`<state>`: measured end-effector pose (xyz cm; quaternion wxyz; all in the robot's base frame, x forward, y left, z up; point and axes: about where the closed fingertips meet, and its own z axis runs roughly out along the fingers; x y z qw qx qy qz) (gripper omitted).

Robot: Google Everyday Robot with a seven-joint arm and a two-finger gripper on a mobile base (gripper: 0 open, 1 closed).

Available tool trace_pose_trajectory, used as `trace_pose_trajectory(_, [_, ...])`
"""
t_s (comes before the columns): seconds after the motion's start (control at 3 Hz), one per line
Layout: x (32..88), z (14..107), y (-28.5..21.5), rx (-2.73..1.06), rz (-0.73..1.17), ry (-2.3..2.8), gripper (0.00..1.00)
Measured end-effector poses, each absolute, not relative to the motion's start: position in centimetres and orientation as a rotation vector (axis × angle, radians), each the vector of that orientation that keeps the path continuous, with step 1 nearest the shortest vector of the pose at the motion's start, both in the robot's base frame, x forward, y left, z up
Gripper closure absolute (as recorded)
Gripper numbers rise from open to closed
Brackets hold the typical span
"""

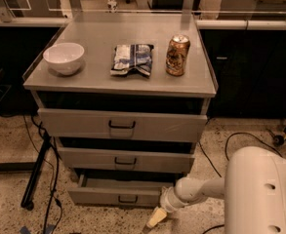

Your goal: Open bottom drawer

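1. A grey metal cabinet [201,126] with three drawers stands on a speckled floor [6,145], seen from above and in front.
2. On its worktop [98,79] a white bowl [63,57] sits at the left, open side up. A crumpled snack bag [132,59] lies in the middle, and an orange drink can [177,55] stands upright at the right. The three are apart from one another.
3. The top drawer [74,123] is the tallest, and the middle drawer [84,158] sits below it. Both fronts hide whatever is inside.
4. The bottom drawer [98,196] is the lowest, near the floor, with a small dark handle [128,199] at its centre. It stands out a little from the cabinet, leaving a narrow opening along its top. The inside is in shadow, so its contents cannot be made out.
5. The robot's white arm [201,189] reaches in from the lower right. Its hand [156,218], with a pale yellow tip, is low by the right end of the bottom drawer's front, just above the floor.
6. The hand is open; whether it touches the drawer cannot be told.
7. The robot's body is cut off at the lower right edge.
8. Dark cables [50,179] trail down the cabinet's left side.
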<state>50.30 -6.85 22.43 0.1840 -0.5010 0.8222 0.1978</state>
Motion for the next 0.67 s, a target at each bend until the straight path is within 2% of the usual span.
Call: trace_pose_trajectory(0.67, [50.49, 22.64, -6.78, -1.416, 0.523, 2.329, 0.0])
